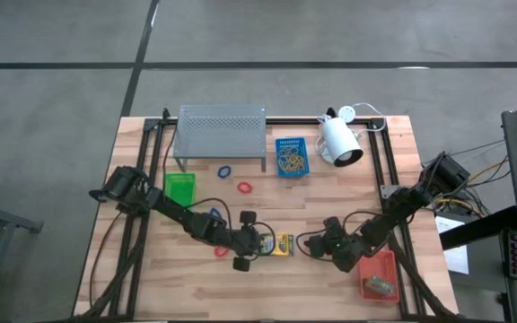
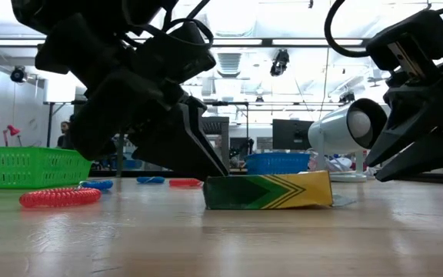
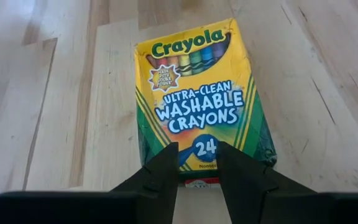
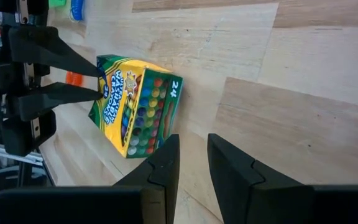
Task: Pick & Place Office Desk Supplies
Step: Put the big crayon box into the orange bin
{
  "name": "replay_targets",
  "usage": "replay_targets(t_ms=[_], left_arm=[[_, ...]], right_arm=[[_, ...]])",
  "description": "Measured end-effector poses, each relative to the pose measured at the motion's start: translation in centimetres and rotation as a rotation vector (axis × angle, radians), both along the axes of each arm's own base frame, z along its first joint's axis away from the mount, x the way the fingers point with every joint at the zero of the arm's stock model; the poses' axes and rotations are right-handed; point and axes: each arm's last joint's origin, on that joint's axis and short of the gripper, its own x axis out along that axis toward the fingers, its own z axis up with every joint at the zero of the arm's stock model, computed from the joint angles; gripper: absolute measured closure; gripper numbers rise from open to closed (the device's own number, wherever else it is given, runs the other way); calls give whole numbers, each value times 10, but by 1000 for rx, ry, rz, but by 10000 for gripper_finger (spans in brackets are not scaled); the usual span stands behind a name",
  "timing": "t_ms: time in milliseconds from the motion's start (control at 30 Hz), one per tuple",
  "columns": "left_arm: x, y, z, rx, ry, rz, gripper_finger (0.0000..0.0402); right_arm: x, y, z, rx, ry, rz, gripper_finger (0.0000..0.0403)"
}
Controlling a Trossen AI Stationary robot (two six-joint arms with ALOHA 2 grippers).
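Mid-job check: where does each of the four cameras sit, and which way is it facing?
High: overhead, straight down on the table; both arms show.
Low: table height, level across at the crayon box; both arms show, dark.
Left wrist: on the left arm, facing the crayon box; left gripper closed on its end.
Right wrist: on the right arm, facing the box; right gripper open, short of it.
All four share the crayon box.

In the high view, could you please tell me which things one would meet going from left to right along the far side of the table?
Green tray → grey perforated shelf → blue tray → white lamp.
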Motion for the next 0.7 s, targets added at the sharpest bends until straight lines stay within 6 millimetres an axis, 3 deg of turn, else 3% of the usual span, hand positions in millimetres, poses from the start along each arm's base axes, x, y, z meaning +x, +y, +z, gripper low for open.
replay_targets(t_ms=[333, 700], left_arm=[[-11, 3, -10, -34, -79, -2, 285], [-19, 5, -9, -39, -78, -3, 285]], right_arm=[[25, 8, -24, -13, 38, 18, 321], [43, 8, -10, -7, 42, 37, 321]])
